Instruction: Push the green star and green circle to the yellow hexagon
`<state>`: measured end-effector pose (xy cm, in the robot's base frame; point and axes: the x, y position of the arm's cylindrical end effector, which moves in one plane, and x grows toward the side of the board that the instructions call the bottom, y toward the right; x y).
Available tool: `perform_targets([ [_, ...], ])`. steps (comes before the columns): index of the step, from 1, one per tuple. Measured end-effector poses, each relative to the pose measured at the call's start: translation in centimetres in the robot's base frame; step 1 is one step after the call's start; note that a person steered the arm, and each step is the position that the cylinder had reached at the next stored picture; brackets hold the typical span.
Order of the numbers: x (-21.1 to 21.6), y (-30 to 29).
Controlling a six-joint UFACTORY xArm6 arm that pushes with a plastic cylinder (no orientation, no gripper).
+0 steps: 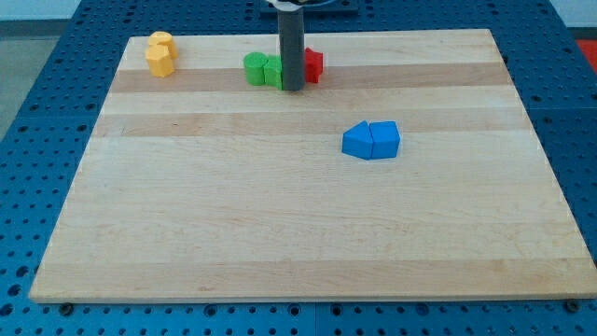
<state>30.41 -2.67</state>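
Rod tip (292,89), with no hand to spread or pinch, touches the green star (274,72). The green circle (255,67) touches the star's left; a red block (312,63) lies right. Yellow blocks (161,53) sit far left on the worktop (280,233), blue blocks (370,140) lower right.

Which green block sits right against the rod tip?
The green star, touching my tip; the green circle lies farther toward the view's left.

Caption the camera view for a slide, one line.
My tip sits between the green blocks and a red block, with the yellow blocks far toward the view's left.
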Motion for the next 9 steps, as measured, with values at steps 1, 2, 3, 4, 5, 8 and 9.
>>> perform_targets([
  [1, -1.3, -0.6],
  [2, -2.3, -1.7],
  [3, -3.3, -3.1],
  [4, -4.5, -4.1],
  [5, -5.2, -5.3],
  [8, -5.2, -10.6],
  [9, -5.2, -11.3],
])
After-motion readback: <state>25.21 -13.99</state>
